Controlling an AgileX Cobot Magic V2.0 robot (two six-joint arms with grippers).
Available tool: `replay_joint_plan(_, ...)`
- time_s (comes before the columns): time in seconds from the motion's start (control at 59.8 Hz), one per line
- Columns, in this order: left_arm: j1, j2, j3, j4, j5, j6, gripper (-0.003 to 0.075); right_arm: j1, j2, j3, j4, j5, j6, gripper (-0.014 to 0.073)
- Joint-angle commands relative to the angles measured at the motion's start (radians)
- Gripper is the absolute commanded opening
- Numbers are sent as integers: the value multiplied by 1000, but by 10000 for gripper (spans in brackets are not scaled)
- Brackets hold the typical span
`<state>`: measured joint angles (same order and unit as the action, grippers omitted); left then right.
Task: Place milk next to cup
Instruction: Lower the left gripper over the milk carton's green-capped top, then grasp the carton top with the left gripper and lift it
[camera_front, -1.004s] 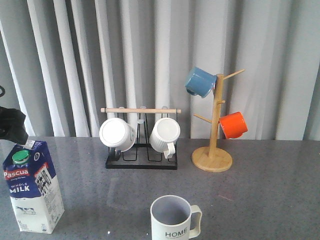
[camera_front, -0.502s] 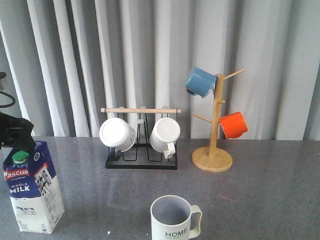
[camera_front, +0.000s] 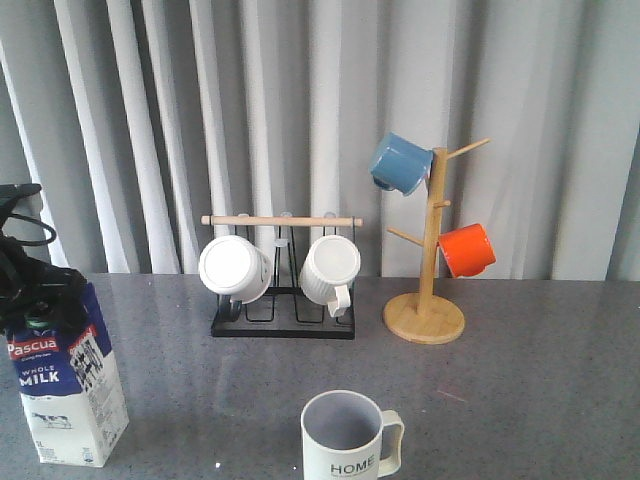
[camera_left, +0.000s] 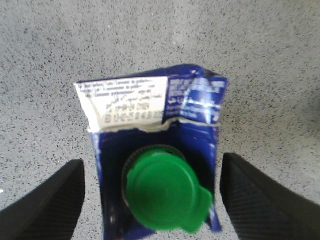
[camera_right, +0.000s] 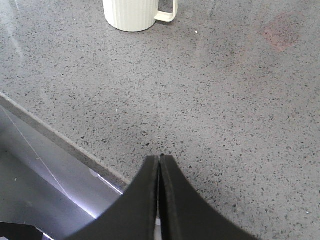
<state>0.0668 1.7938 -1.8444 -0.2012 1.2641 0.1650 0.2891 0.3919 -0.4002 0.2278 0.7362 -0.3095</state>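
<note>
**Left gripper positioned over carton top; grasp not yet made**

Milk carton (camera_front: 65, 378) stood upright at the near left of the table (camera_front: 520, 380), well apart from the cup (camera_front: 345, 436) at near centre. Left gripper (camera_left: 152, 195) sat spread wide, one finger on each side of the green cap (camera_left: 165, 192), neither touching the carton. Judged step: approach for the pick. Next move calls for descent and closing on the carton's sides, then a carry rightward to beside the cup. Right gripper (camera_right: 159, 165) was clenched on nothing, idle over the table's near edge.

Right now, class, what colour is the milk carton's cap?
Green. The cap shows best in the left wrist view, on top of the milk.
</note>
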Motion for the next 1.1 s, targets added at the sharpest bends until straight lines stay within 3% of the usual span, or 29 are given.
replay_joint_plan(0.0,0,-26,-23,-17,-12,0,541,-3,8,-26,3,-53,2,-4)
replay_joint_plan(0.217,0,2,-23,-16,-12,2,529,-3,8,-26,0,-53,5,-4)
replay_joint_plan(0.318,0,7,-23,-17,-12,0,487,-3,8,-26,0,-53,5,-4)
replay_joint_plan(0.602,0,2,-24,-57,-12,0,213,-3,8,-26,0,-53,5,-4)
replay_joint_plan(0.837,0,-44,-25,-343,-12,94,31,-3,8,-26,0,-53,5,-4)
replay_joint_plan(0.987,-11,-68,-26,-624,-13,194,-8,-3,8,-26,0,-54,5,-4)
replay_joint_plan(1.087,-49,-71,-47,-716,-18,230,-7,-3,8,-26,0,-54,5,-4)
